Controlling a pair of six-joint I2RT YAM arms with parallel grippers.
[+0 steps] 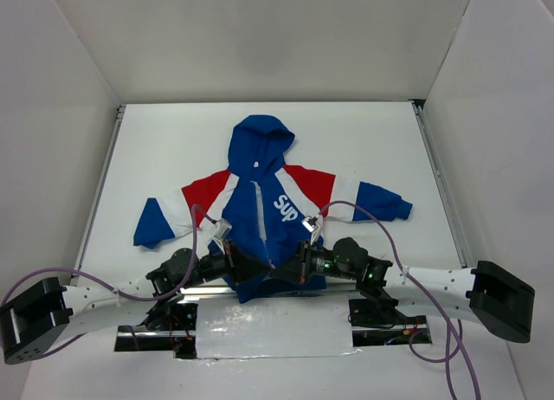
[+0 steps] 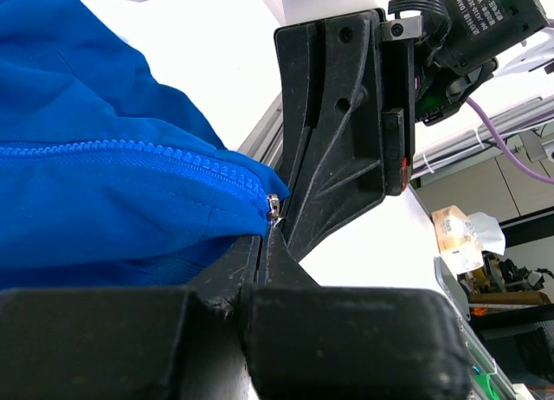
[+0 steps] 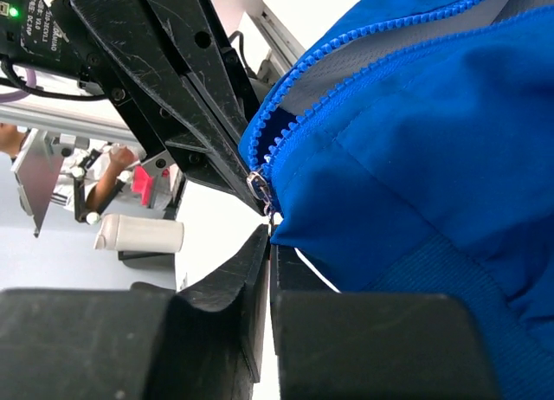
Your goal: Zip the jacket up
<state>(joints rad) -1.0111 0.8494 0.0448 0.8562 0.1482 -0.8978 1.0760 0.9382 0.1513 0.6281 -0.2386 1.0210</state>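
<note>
The jacket (image 1: 260,188) lies flat on the white table, hood at the far end, blue body, red shoulders, white lettering. Its zipper is open up the front. Both grippers meet at the bottom hem. My left gripper (image 1: 258,267) is shut, its tips (image 2: 270,231) pinching the hem at the zipper's lower end beside the blue fabric (image 2: 104,183). My right gripper (image 1: 291,265) is shut, its tips (image 3: 270,231) right under the metal zipper slider (image 3: 258,185), on its pull tab. The two rows of teeth part above the slider on the blue fabric (image 3: 415,158).
Metal rails run along the table's left (image 1: 102,183) and right (image 1: 441,183) sides, with white walls behind. A shiny silver plate (image 1: 277,326) lies at the near edge between the arm bases. Purple cables (image 1: 381,222) loop over the jacket's lower sleeves.
</note>
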